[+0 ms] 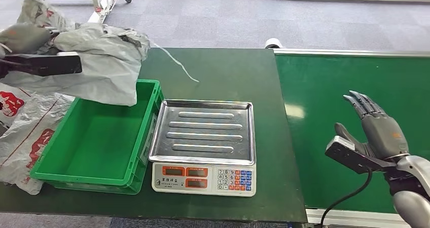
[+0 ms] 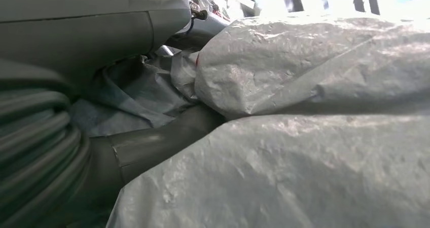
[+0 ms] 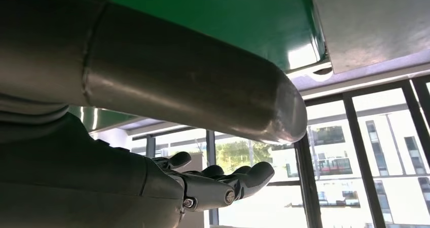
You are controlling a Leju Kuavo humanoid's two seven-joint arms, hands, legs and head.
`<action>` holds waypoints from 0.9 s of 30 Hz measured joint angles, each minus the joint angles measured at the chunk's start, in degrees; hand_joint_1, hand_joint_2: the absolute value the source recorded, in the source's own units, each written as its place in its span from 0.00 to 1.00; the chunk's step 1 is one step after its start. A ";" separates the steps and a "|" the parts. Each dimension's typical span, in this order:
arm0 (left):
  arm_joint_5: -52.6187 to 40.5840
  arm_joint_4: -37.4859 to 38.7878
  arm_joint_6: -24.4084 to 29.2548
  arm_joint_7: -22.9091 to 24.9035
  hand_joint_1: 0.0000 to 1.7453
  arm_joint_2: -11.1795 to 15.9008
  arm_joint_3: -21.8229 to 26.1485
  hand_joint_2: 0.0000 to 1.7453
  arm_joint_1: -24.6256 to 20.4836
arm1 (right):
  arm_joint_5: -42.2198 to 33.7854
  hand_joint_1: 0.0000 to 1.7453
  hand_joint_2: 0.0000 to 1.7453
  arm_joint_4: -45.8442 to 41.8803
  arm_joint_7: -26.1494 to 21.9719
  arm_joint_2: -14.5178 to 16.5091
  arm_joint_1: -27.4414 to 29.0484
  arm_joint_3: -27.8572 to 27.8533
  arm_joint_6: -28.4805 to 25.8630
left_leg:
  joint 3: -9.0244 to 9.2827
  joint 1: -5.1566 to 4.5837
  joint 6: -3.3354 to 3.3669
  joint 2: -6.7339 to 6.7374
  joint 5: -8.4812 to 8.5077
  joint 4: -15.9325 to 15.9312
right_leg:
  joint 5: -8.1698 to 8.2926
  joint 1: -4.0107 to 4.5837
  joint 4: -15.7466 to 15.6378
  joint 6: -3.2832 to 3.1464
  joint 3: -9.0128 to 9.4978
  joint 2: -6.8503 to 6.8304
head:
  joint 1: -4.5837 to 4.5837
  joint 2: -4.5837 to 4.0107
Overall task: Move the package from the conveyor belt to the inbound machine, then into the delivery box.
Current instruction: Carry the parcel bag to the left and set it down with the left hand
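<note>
The package [image 1: 101,61] is a crumpled grey plastic bag, hanging over the far left corner of the green delivery box [image 1: 86,180]. My left hand [image 1: 20,38] grips its upper end at the far left of the head view. In the left wrist view my thumb [image 2: 152,142] presses into the wrinkled grey package [image 2: 304,162]. The inbound machine, a scale with a bare steel tray [image 1: 205,131], stands right of the box. My right hand [image 1: 378,129] hovers open above the green conveyor belt [image 1: 345,76], its fingers [image 3: 223,180] stretched out and holding nothing.
Other grey bags with red print [image 1: 20,131] lie left of the box. A white cord [image 1: 175,61] crosses the dark green table behind the scale. A roll of tape [image 1: 273,43] sits at the belt's far corner. A wheeled frame [image 1: 106,0] stands on the floor beyond.
</note>
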 joint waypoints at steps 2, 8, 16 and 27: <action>6.59 -4.87 2.23 1.27 1.00 7.16 2.92 1.00 8.84 | 0.09 0.00 0.00 -0.72 -0.08 -0.14 1.33 -1.35 0.15 | 0.11 -0.04 -0.08 0.34 -0.12 -0.06 | -0.05 -0.02 0.01 -0.07 -0.07 0.33 | -0.02 0.00; 6.67 -17.65 4.74 0.94 1.00 18.29 26.63 1.00 49.25 | 2.20 0.00 0.00 -2.78 0.82 0.15 5.26 -3.76 0.21 | 0.24 -0.08 -0.02 0.49 -0.37 -0.06 | -0.30 0.01 -0.06 -0.06 -0.07 0.45 | -0.03 0.00; -6.01 -24.28 -0.09 -2.48 0.00 10.50 42.82 0.00 66.08 | 3.14 0.00 0.00 -4.91 1.68 0.58 8.48 -4.91 -0.41 | 0.22 -0.04 0.05 -0.02 -0.38 0.01 | -0.32 -0.02 -0.09 0.00 0.25 -0.01 | -0.01 0.00; -7.40 -23.89 4.77 -2.57 0.00 -0.37 35.17 0.00 53.65 | 4.65 0.00 0.00 -6.47 2.03 2.01 9.23 -5.94 -1.37 | 0.24 -0.04 0.15 -0.52 -0.25 0.11 | -0.29 -0.01 -0.09 0.03 0.40 -0.55 | -0.01 0.00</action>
